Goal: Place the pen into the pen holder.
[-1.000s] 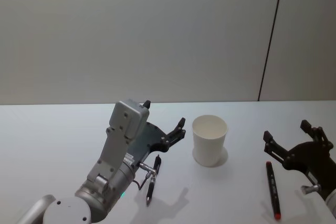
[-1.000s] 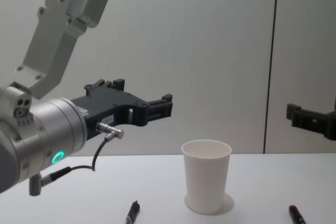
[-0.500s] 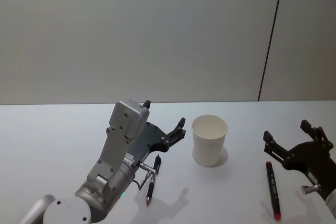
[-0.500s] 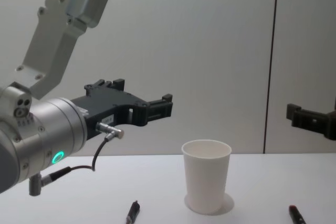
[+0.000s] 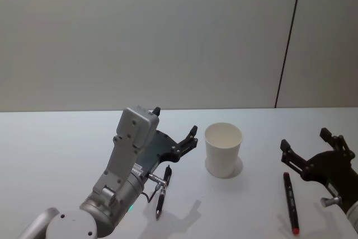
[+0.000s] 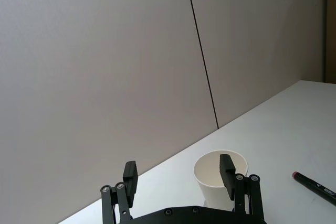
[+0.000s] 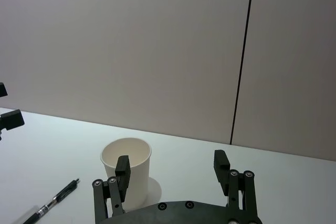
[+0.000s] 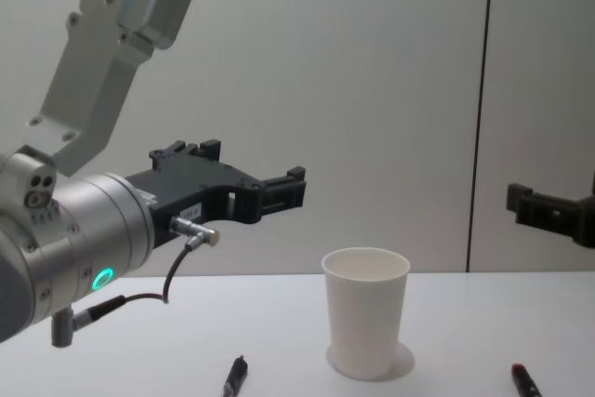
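Head view, left gripper (image 5: 175,122) fingers spread wide and empty, slim black click pen (image 5: 162,191) lying below it by the wrist, white paper cup (image 5: 223,150) near its fingertips, right gripper (image 5: 305,139) spread too, black red-tipped marker (image 5: 290,201) just beside it.

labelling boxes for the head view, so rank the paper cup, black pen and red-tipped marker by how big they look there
1. paper cup, by far the widest.
2. red-tipped marker, longer and thicker than the pen.
3. black pen, shortest and thinnest.
Pen and marker lie about equally near the camera, so that order seems fair.
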